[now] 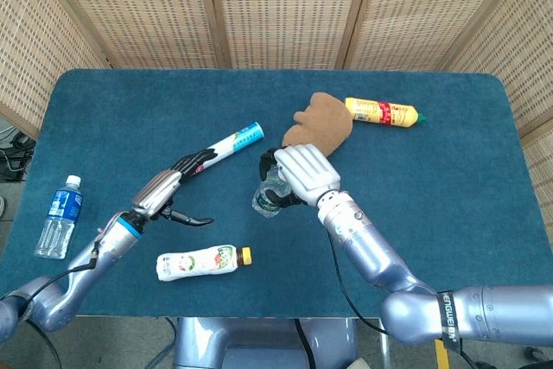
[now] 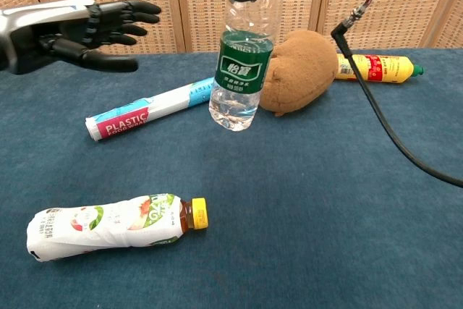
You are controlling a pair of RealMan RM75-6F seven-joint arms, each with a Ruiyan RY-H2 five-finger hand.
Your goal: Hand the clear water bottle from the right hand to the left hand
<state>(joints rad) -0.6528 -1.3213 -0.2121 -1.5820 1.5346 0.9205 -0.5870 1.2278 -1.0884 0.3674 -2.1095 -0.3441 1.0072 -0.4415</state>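
1. In my right hand point(image 1: 302, 174), silver-backed with black fingers, I see the clear water bottle point(image 2: 241, 66) with its green label and white lettering.
2. My left hand point(image 2: 79, 32) shows the same silver back and black fingers.
3. Just behind the right hand sits a plain brown plush toy point(image 1: 318, 124); beyond it, a yellow bottle point(image 1: 383, 112) with a red label and green cap.
4. Between my 2 hands lies a tube point(image 2: 155, 107), white, light blue and pink.
5. Below the left hand lies a bottle point(image 1: 202, 261) in a white wrapper with red and green print and a yellow cap.
6. Outboard of the left hand lies a clear bottle point(image 1: 59, 215) with a blue label and white cap.
7. Everything rests on a dark teal tablecloth point(image 1: 130, 118), backed by tan woven screens point(image 1: 285, 6).
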